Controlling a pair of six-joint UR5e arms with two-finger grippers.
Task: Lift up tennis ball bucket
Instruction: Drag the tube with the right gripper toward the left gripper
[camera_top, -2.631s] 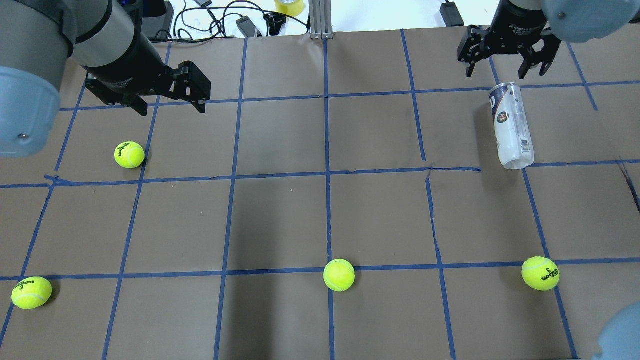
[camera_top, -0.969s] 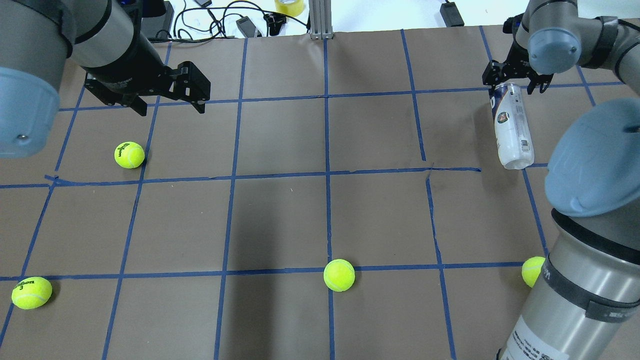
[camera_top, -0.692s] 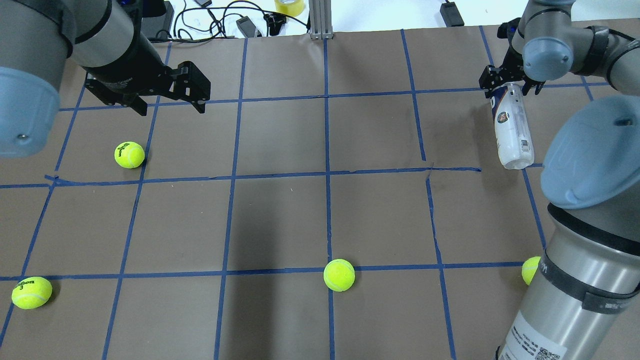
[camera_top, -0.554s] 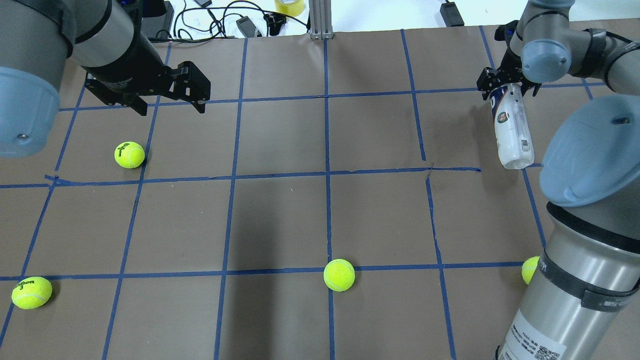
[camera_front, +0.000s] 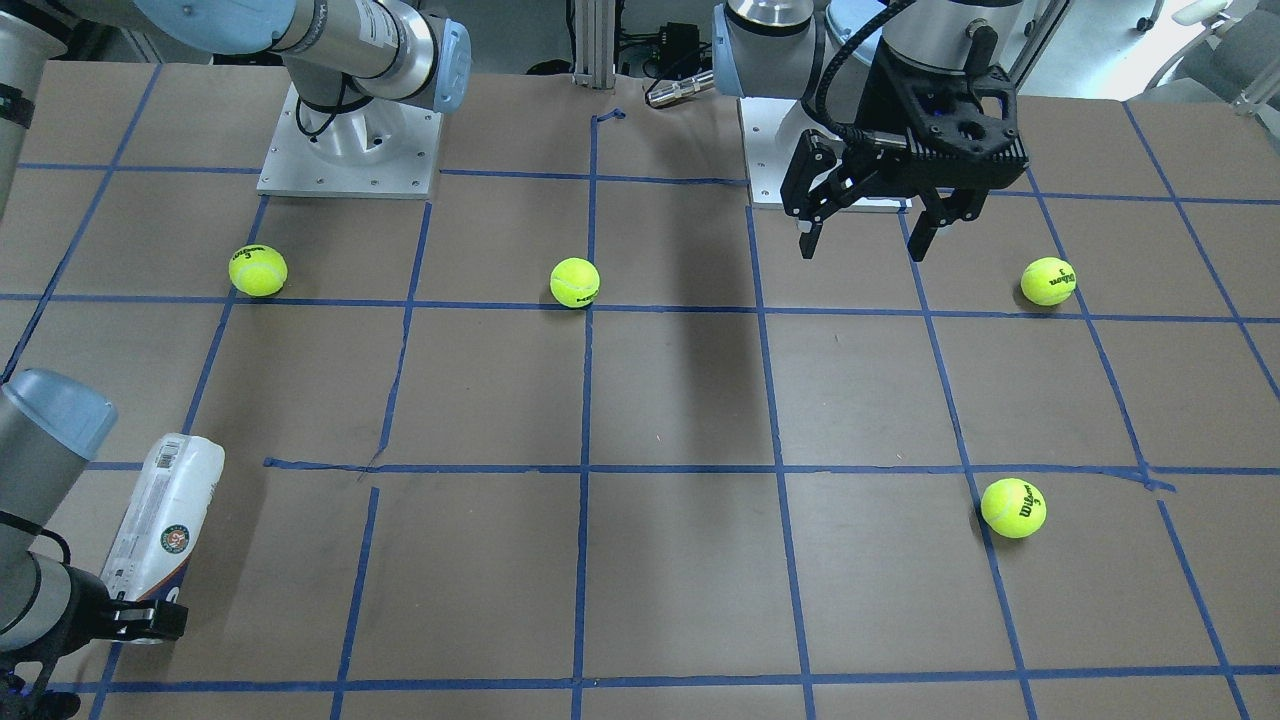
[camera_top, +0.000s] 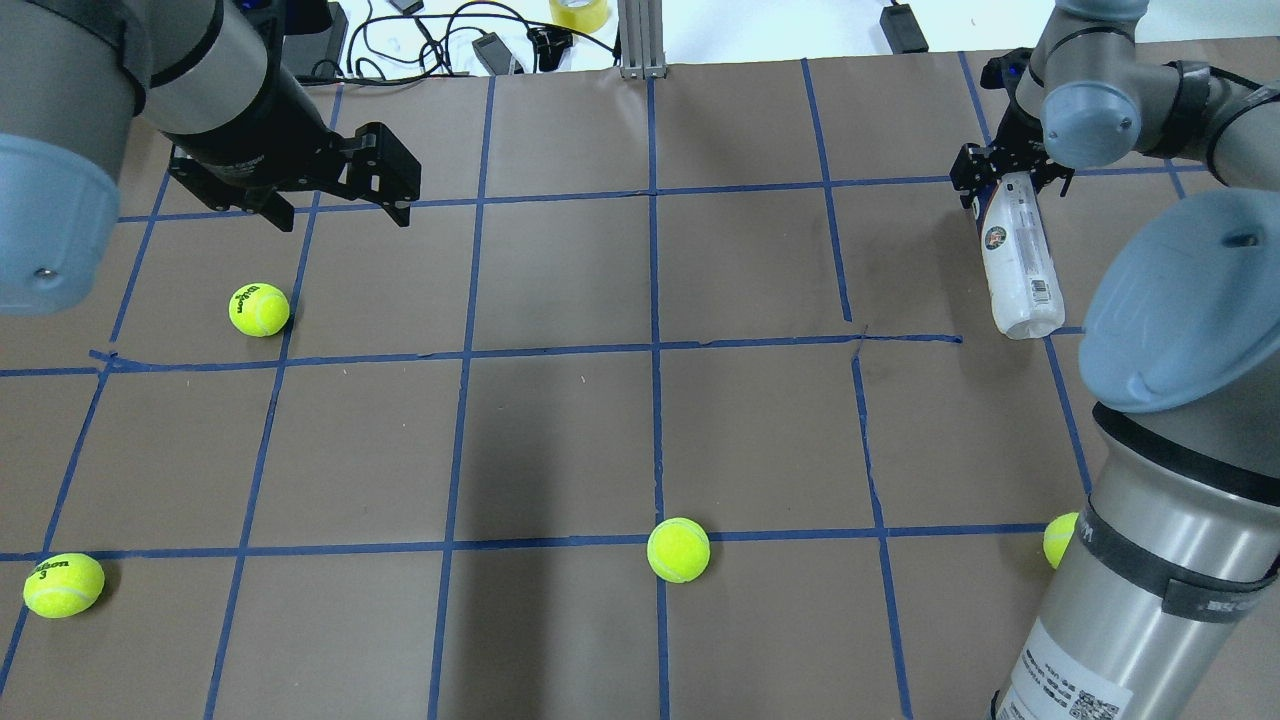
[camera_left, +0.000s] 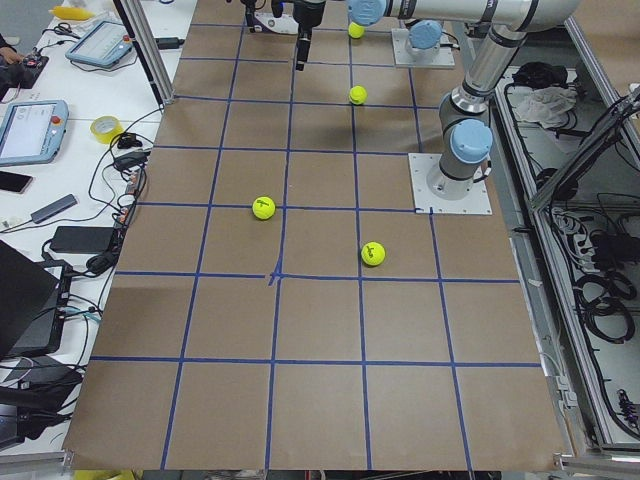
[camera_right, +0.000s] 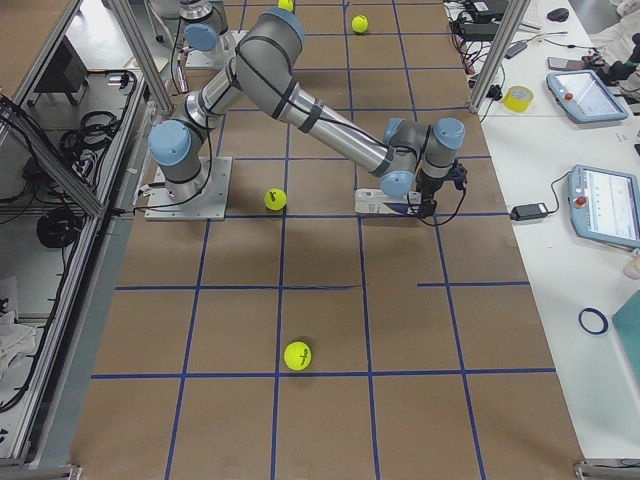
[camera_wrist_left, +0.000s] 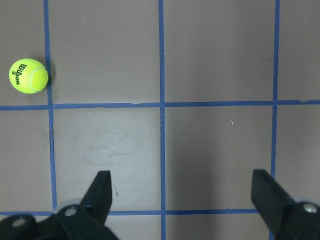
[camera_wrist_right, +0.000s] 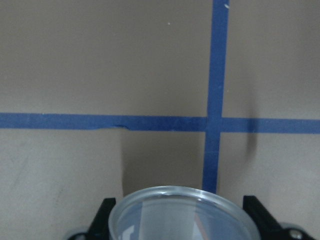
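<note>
Clear tube (camera_top: 1020, 262) newly in end effector (camera_top: 1012, 188)

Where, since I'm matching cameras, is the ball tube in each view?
Front-facing: tube lower left.
Overhead: upper right.
Exterior left: too small to tell.
Exterior right: centre right.
Left wrist: not in it.
Right wrist: bottom centre.
Shared landmark: right end effector at its open end.

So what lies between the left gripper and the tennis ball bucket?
Nothing: in the overhead view, only bare brown paper with blue tape lines runs from the left gripper to the tennis ball bucket.
</note>
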